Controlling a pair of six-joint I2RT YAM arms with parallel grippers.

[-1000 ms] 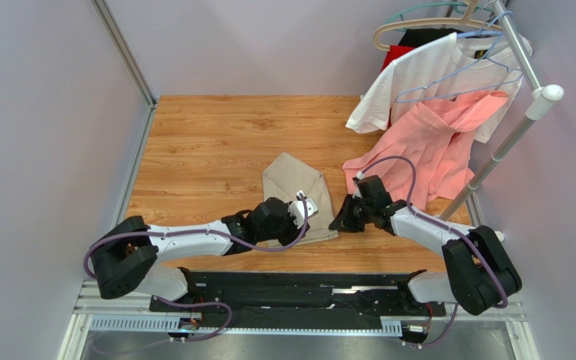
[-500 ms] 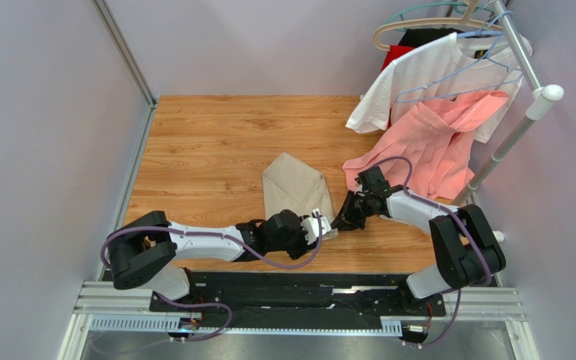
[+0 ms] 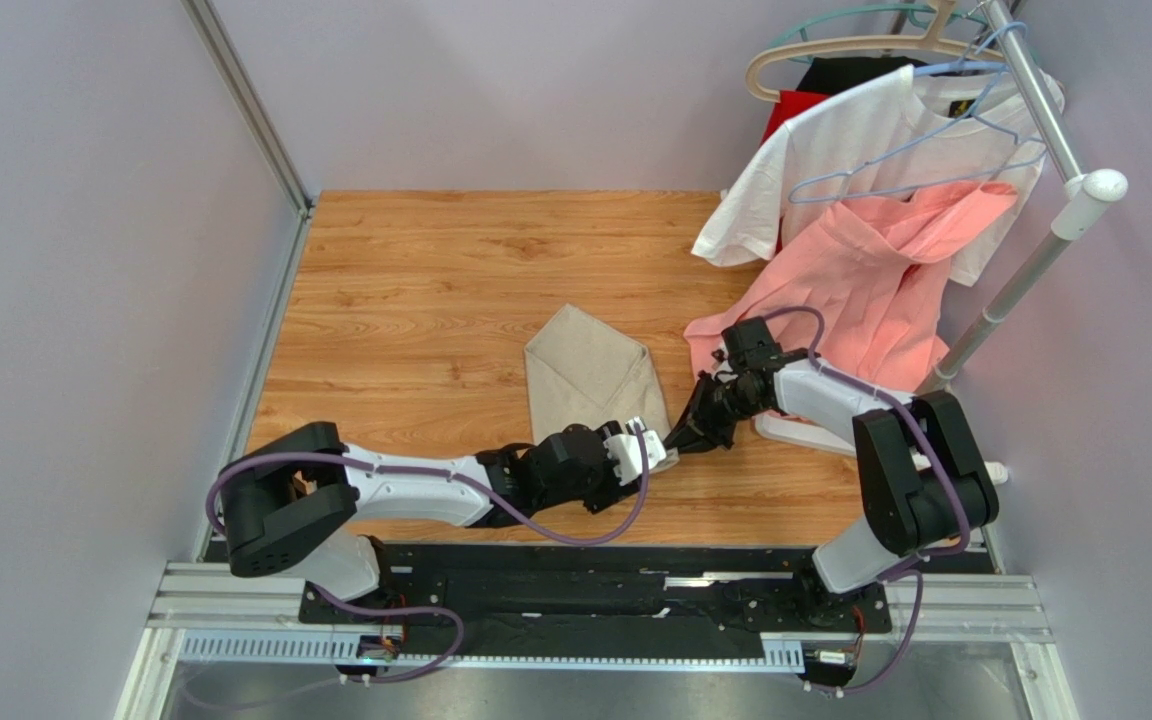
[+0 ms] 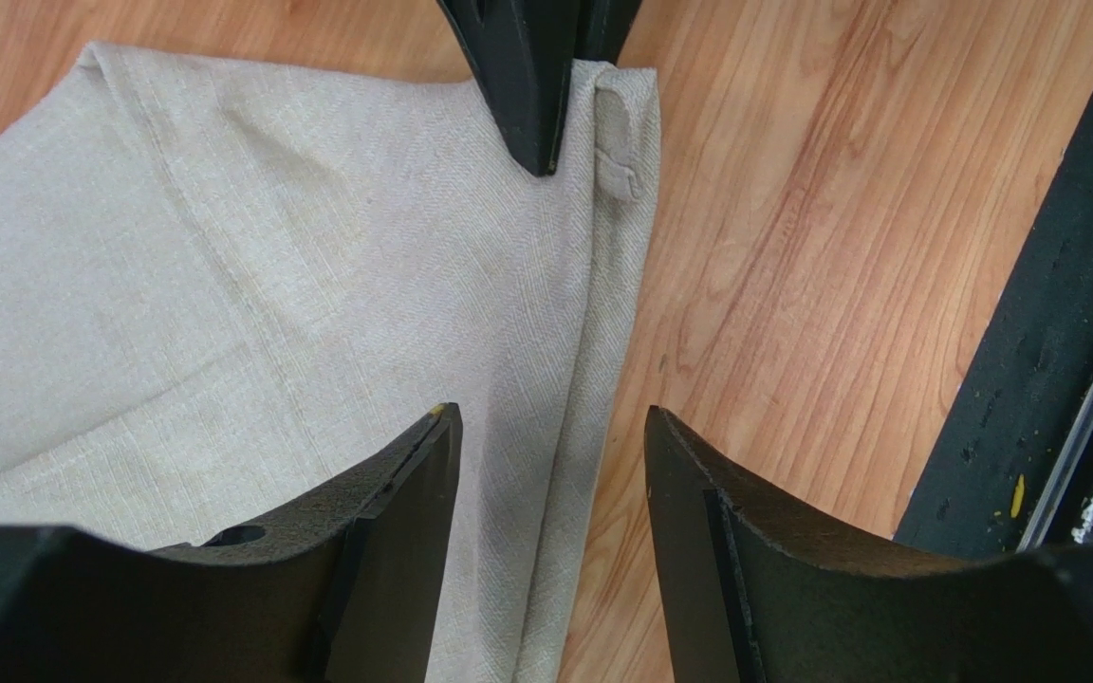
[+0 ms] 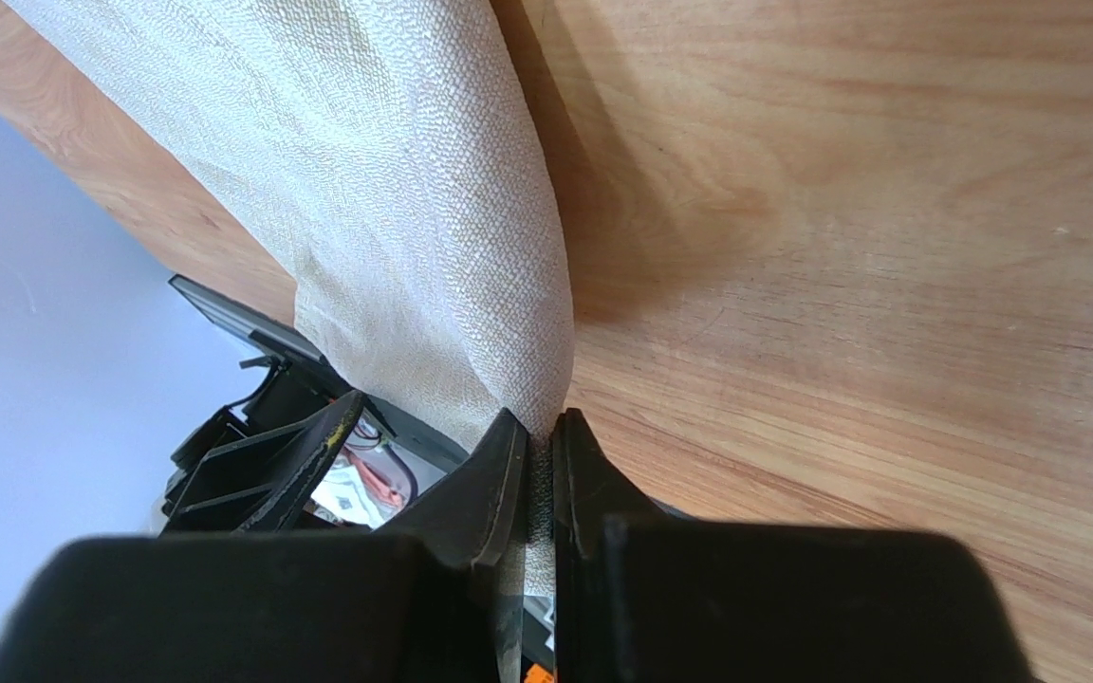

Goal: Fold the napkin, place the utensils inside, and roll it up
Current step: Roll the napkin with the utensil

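Observation:
The beige napkin (image 3: 590,368) lies folded on the wooden table, its near right corner pinched and lifted slightly. My right gripper (image 3: 686,437) is shut on that corner; in the right wrist view the cloth (image 5: 367,157) runs down between the closed jaws of the right gripper (image 5: 540,424). My left gripper (image 3: 653,450) hovers just beside it, open, over the napkin's near edge. The left gripper (image 4: 550,416) has cloth and bare wood below the gap, nothing clamped. The right gripper's fingers (image 4: 531,71) show at the top of the left wrist view. The utensils are out of view.
A salmon-pink garment (image 3: 853,285) and a white T-shirt (image 3: 853,143) hang from a rack (image 3: 1018,285) at the back right, the pink one draping onto the table. A black rail (image 3: 597,578) runs along the near edge. Grey walls close in the left and back.
My left gripper shifted slightly toward the napkin's right corner and opened wider. The right gripper stayed shut at the corner while its arm swung back toward the rack.

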